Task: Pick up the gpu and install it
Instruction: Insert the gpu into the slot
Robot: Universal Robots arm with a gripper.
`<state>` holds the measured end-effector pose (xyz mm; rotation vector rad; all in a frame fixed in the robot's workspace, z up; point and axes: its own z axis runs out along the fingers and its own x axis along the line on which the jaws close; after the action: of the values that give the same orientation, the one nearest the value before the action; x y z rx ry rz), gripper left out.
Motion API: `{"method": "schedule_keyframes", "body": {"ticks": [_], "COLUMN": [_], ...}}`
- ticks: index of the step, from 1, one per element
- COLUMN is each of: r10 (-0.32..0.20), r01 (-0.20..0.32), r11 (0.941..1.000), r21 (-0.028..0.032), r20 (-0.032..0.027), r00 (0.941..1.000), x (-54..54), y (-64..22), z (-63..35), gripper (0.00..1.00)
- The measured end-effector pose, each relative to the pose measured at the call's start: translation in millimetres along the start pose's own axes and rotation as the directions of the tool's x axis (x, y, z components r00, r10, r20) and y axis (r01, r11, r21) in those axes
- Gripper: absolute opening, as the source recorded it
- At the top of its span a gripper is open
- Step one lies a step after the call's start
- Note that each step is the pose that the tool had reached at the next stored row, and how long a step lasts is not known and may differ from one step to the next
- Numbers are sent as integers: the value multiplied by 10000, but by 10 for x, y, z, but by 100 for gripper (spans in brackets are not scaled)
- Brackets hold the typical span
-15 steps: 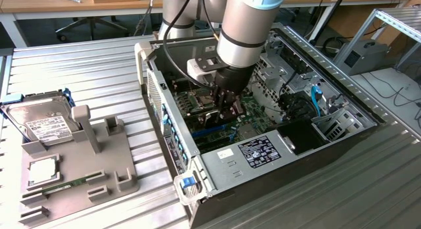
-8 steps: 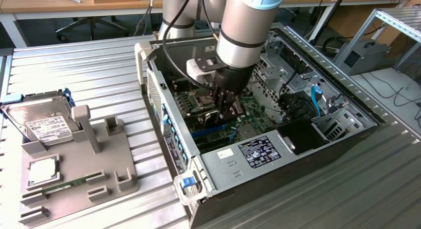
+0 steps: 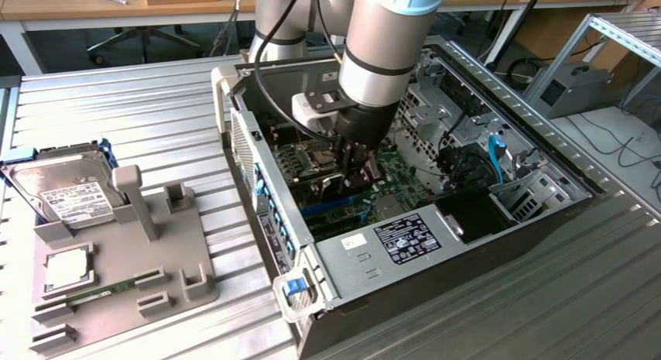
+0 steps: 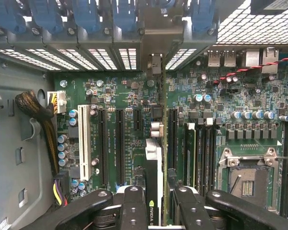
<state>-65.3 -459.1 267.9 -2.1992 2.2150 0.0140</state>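
My gripper (image 3: 355,173) reaches down into the open computer case (image 3: 341,259), over the green motherboard (image 3: 398,186). It is shut on the gpu (image 4: 154,160), which I see edge-on between the two black fingers (image 4: 133,203). The card stands upright, and its silver end bracket (image 4: 156,64) reaches toward the perforated rear slot covers. It hangs over the motherboard (image 4: 120,96), in line with the row of long black expansion slots (image 4: 121,143). I cannot tell whether its lower edge touches a slot.
A white slot (image 4: 84,143) and the processor socket (image 4: 247,179) flank the card. Cable bundles (image 4: 36,110) run along the case wall. Outside the case, a grey fixture tray (image 3: 181,255) holds a hard drive (image 3: 67,193), a memory stick (image 3: 104,289) and a chip (image 3: 67,271).
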Motion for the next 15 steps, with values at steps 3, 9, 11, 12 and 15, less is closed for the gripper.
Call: {"method": "schedule_keyframes", "body": {"ticks": [3, 9, 11, 12, 15], "r10": [-1, 0, 0, -1, 0], "r01": [1, 0, 0, 1, 0], "r11": [10000, 10000, 10000, 10000, 10000], "r21": [0, 0, 0, 0, 0], "r20": [1, 0, -1, 0, 0], "r00": [10000, 10000, 10000, 10000, 10000], "x": [0, 0, 0, 0, 0], "y": [0, 0, 0, 0, 0], "z": [7, 29, 36, 39, 43], "gripper": [27, 27, 27, 27, 27]}}
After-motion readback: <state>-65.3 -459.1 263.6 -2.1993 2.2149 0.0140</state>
